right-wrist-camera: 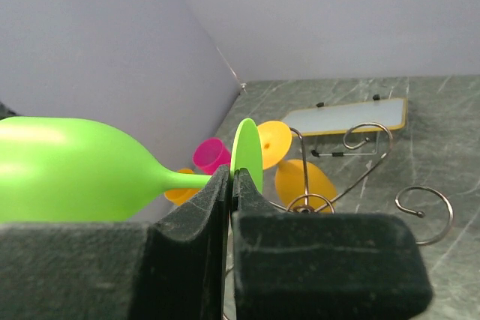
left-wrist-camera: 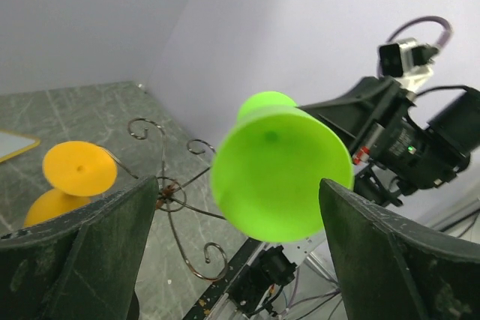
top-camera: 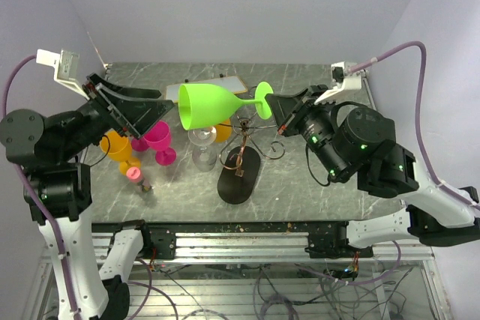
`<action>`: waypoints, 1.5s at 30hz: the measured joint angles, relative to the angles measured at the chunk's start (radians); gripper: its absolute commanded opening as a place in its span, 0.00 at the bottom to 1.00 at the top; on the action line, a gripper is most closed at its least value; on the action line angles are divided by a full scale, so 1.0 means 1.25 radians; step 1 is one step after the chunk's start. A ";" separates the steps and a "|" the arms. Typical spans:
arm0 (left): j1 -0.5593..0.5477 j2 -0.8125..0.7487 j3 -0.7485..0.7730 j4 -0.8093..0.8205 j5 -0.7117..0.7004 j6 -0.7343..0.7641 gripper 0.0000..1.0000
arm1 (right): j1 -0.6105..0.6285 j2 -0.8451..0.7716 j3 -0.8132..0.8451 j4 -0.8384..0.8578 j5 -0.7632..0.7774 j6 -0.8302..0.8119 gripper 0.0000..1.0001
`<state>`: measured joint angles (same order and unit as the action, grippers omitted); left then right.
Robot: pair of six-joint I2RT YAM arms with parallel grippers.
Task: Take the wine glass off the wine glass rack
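Pinching the lime-green wine glass [top-camera: 206, 105] by its foot, our right gripper [top-camera: 279, 112] holds it sideways above the wine glass rack [top-camera: 238, 177]; our left gripper [top-camera: 159, 107] stands spread.

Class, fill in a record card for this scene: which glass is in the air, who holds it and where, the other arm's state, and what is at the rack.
glass in the air: green wine glass, on its side, off the rack
held by: right gripper, fingers shut on its foot
left gripper: open, empty
at the rack's hooks: orange glass and clear glass, foot up
on the table: pink glass
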<state>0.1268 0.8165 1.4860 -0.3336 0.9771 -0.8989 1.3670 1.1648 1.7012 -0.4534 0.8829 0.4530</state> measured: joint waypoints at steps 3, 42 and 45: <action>-0.006 -0.014 -0.012 0.030 0.014 -0.019 0.84 | 0.000 0.012 0.000 0.045 0.001 0.000 0.00; -0.020 -0.111 0.007 -0.914 -0.713 0.188 0.07 | -0.002 -0.034 -0.221 0.295 -0.501 -0.814 0.78; -0.021 -0.073 -0.039 -0.923 -0.737 0.209 0.07 | -0.001 -0.009 -0.198 0.224 -0.562 -0.842 0.78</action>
<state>0.1009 0.7254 1.4376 -1.4879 0.0563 -0.6376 1.3655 1.1534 1.4540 -0.1738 0.1799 -0.5991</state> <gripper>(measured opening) 0.088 0.776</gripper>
